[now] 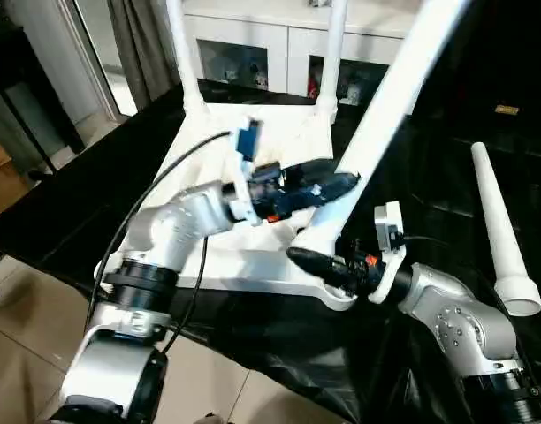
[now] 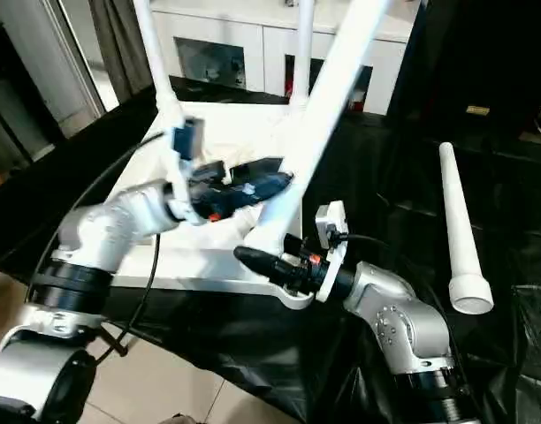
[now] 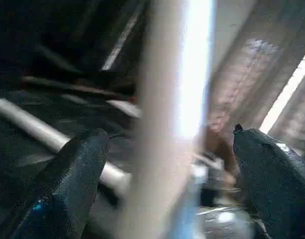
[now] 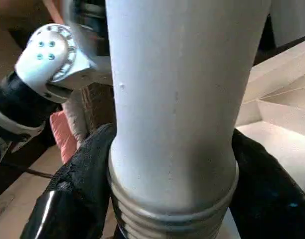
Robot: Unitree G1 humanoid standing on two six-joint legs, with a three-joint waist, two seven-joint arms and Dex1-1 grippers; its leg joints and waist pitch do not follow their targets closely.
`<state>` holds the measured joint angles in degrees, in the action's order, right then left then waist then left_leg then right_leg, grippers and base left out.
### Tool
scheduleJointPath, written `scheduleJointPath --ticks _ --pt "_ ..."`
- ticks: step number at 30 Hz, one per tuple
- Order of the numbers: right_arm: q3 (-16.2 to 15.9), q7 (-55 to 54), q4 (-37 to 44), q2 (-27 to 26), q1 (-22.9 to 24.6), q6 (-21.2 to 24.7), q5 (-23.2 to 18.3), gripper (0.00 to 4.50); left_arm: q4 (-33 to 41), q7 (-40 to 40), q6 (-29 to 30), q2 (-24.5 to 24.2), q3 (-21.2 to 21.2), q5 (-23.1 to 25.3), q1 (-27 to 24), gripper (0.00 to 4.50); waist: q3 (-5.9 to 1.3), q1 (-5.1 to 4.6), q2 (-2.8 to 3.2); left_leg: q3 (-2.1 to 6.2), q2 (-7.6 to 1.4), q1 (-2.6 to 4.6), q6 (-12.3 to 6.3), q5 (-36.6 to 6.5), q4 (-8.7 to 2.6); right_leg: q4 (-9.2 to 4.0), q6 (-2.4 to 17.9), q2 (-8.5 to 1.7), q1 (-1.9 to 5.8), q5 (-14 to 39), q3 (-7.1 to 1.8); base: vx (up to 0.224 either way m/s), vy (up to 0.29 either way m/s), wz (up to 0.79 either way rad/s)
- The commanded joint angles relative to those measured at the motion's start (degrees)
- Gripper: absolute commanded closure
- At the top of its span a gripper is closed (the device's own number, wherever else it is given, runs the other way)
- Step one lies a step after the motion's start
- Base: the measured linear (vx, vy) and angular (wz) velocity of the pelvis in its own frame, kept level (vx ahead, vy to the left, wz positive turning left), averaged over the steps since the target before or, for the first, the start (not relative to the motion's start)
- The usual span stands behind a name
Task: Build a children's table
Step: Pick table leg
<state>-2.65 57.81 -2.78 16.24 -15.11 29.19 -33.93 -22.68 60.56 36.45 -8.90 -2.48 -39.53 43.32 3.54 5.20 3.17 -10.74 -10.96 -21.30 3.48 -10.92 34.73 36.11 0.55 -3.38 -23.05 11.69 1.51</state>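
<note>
The children's table's white top (image 1: 279,132) lies upside down on a black cloth. Two legs (image 1: 184,53) stand upright in its far corner sockets. A third leg (image 1: 394,88) leans over the near right corner, its threaded end (image 4: 172,219) at the socket. My right gripper (image 1: 315,256) is shut on this leg just above the thread, with a finger (image 4: 87,189) pressed to each side. My left gripper (image 1: 339,179) is open around the same leg higher up, its fingers (image 3: 77,174) clear of the leg (image 3: 167,124). A fourth leg (image 1: 500,230) lies loose on the cloth at the right.
The black cloth (image 1: 430,177) covers the work surface, whose near edge drops to a tiled floor (image 1: 23,309). A white cabinet (image 1: 253,44) with glass-fronted compartments stands behind. A black cable (image 1: 156,194) loops beside my left forearm.
</note>
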Motion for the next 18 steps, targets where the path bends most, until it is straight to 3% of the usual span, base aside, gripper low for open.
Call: scheduleJointPath --ticks 1,5,10,16,18 --pt "0.2 0.5 1.8 0.6 0.4 0.3 -0.4 1.78 -1.0 -1.6 -1.3 -0.6 -0.1 1.8 1.4 0.07 -4.43 0.28 -0.24 0.97 -1.17 0.28 -2.27 -6.1 -3.32 -4.55 12.7 -3.5 3.63 5.0 -1.73 0.0 0.0 0.0" --pt "0.1 1.3 1.9 1.5 0.4 0.8 -0.5 1.79 -0.3 0.4 2.4 -1.1 1.1 -0.9 1.4 0.07 -4.62 0.41 -0.13 1.08 -1.3 0.16 -2.61 -5.0 -3.22 -4.08 14.3 -3.62 3.64 1.5 -1.54 0.0 0.0 0.0" --pt "-0.7 2.8 2.1 2.8 0.4 1.8 -0.7 1.8 1.2 4.0 6.4 -2.0 1.1 -3.3 1.1 0.51 -4.64 0.58 0.07 1.2 -1.39 0.09 -3.44 -4.9 -3.11 -4.02 15.5 -3.7 3.61 0.6 -1.23 0.0 0.0 0.0" --pt "-3.3 5.8 1.4 6.2 -0.2 3.5 0.8 1.8 1.4 6.2 4.9 -2.9 -2.4 0.1 0.2 0.87 -4.55 0.77 -0.21 1.32 -1.55 0.01 -3.31 -5.6 -3.19 -4.28 14.4 -3.9 3.66 4.1 -1.19 0.0 0.0 0.0" --pt "-3.6 6.5 0.5 7.3 -1.2 3.8 1.4 1.8 0.1 3.8 1.2 -2.6 -4.3 4.5 0.1 0.88 -4.56 0.73 -0.58 1.36 -1.58 -0.1 -3.31 -5.1 -3.21 -4.36 13.8 -3.91 3.75 4.3 -1.21 0.0 0.0 0.0"
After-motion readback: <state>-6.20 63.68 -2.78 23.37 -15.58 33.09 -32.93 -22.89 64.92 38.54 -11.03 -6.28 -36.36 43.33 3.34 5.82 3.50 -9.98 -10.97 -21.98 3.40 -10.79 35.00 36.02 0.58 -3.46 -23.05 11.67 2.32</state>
